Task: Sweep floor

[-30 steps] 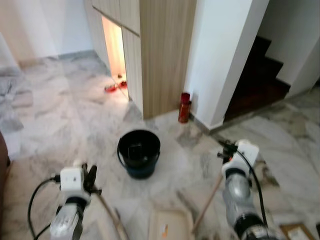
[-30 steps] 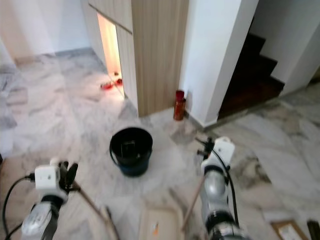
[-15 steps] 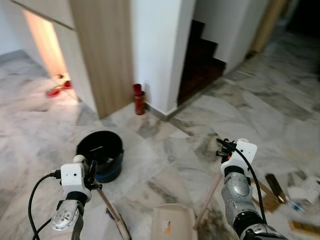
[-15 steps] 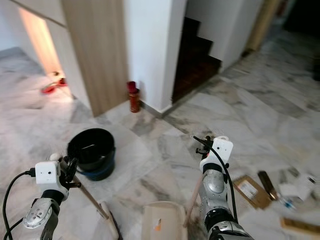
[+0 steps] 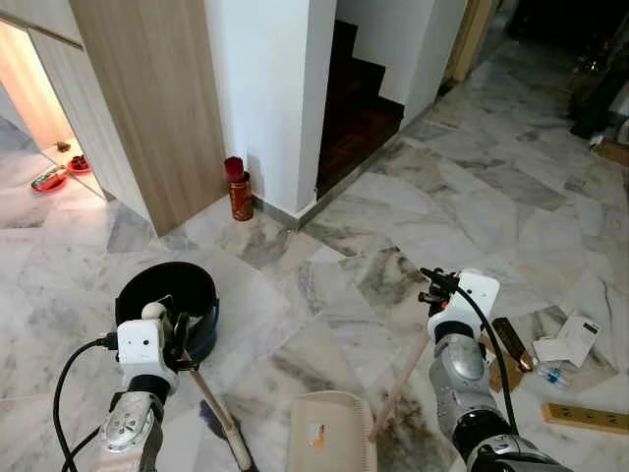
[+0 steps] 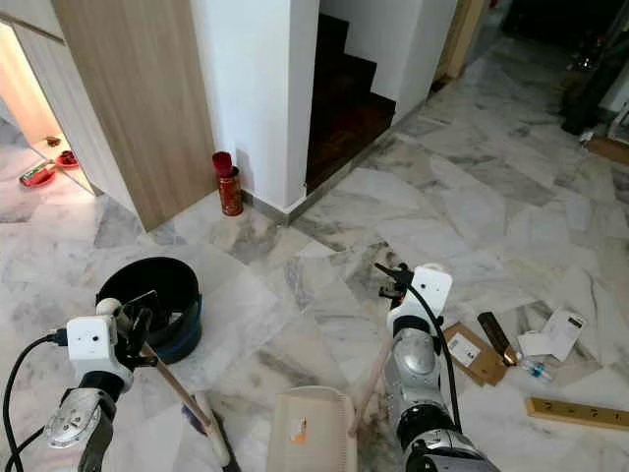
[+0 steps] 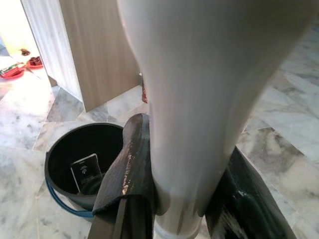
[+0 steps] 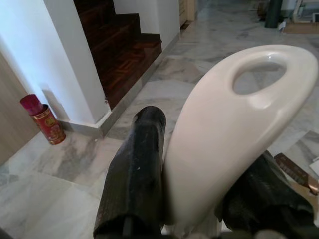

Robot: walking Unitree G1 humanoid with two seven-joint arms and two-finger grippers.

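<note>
My left gripper (image 5: 178, 340) is shut on the broom's pale handle (image 5: 211, 405), which slants down to a dark brush head by my feet. In the left wrist view that white handle (image 7: 199, 99) sits between the two black fingers (image 7: 130, 169). My right gripper (image 5: 433, 291) is shut on the dustpan's long handle (image 5: 403, 385); the cream dustpan (image 5: 330, 434) rests on the marble floor between my arms. The right wrist view has the handle's looped cream end (image 8: 234, 124) clamped between the fingers (image 8: 137, 169). Litter lies to my right: a cardboard piece (image 5: 503, 345), paper (image 5: 567, 341), a small bottle (image 5: 551, 374).
A black bucket (image 5: 165, 295) stands just ahead of my left arm. A red can (image 5: 237, 190) stands by the white wall corner, with dark stairs (image 5: 356, 98) beyond it. A wooden cabinet (image 5: 147, 98) is at the left. A wooden ruler (image 5: 585, 418) lies at the far right.
The camera has swung to the right: bucket and cabinet slid left in view and the litter on the right came into sight. Both grippers kept their hold.
</note>
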